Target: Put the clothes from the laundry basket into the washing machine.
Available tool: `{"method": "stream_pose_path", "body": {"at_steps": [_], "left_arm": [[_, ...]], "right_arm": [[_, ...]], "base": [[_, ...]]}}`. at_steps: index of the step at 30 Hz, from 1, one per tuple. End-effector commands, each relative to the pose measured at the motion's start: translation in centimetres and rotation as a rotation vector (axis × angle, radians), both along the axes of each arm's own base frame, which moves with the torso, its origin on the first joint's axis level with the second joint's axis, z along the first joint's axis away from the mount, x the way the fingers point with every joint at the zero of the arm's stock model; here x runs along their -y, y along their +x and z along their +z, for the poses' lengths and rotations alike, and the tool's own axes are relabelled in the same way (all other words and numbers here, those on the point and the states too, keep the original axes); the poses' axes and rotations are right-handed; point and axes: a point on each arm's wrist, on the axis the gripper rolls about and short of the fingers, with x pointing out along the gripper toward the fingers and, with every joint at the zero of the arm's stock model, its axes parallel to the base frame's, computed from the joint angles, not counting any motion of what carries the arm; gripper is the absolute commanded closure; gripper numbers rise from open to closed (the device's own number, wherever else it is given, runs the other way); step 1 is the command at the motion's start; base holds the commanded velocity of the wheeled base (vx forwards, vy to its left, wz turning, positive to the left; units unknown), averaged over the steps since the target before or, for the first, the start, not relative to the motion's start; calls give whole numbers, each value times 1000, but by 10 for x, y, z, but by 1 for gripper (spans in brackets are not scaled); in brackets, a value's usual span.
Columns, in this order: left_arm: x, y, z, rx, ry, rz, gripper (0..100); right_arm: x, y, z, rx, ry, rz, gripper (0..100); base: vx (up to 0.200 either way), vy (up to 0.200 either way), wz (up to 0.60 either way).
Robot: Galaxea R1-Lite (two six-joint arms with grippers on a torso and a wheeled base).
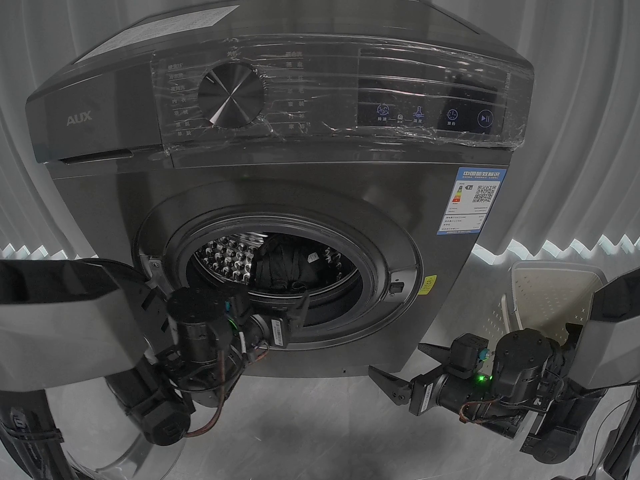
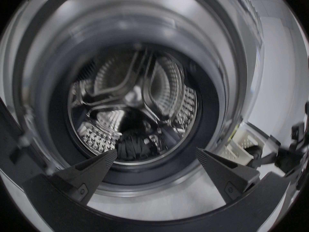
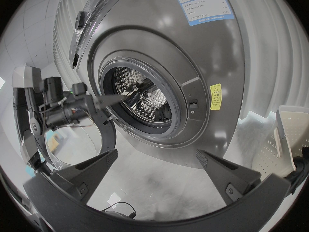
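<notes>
Against a white pleated curtain point(image 1: 587, 101), on a pale mottled floor point(image 1: 320, 428), the washing machine point(image 1: 300, 188) stands open. Dark clothes point(image 1: 287, 268) lie in its drum. The left gripper point(image 2: 156, 154) is at the opening, spread wide and empty. The right gripper point(image 3: 156, 154) is low over the floor, likewise wide and empty. The laundry basket point(image 1: 553, 295) stands just beside the machine.

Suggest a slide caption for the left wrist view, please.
Open left end effector facing the washing machine drum, dark clothes lying inside.

Soft, dim light surrounds me; glare streaks the top of the washing machine point(image 1: 333, 95). My wrist views curve, corners black.
</notes>
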Motion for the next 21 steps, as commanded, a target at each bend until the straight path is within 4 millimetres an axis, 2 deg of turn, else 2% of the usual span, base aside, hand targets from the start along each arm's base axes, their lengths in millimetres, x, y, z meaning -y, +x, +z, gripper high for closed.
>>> {"method": "stream_pose_path", "body": {"at_steps": [1, 6, 14, 20, 21], "left_arm": [[-16, -24, 38, 120, -86, 29, 0], [-25, -36, 42, 122, -85, 31, 0], [-35, -45, 50, 143, -78, 48, 0], [-38, -49, 47, 126, -67, 50, 0], [-38, -49, 47, 126, -67, 50, 0]], "right_arm": [[3, -2, 3, 7, 7, -2, 0], [4, -2, 3, 6, 5, -6, 0], [7, -3, 5, 9, 10, -14, 0], [8, -4, 11, 25, 23, -13, 0], [9, -4, 14, 32, 29, -16, 0]], "base": [[0, 0, 0], [0, 0, 0], [0, 0, 0], [-200, 0, 0], [0, 0, 0]]}}
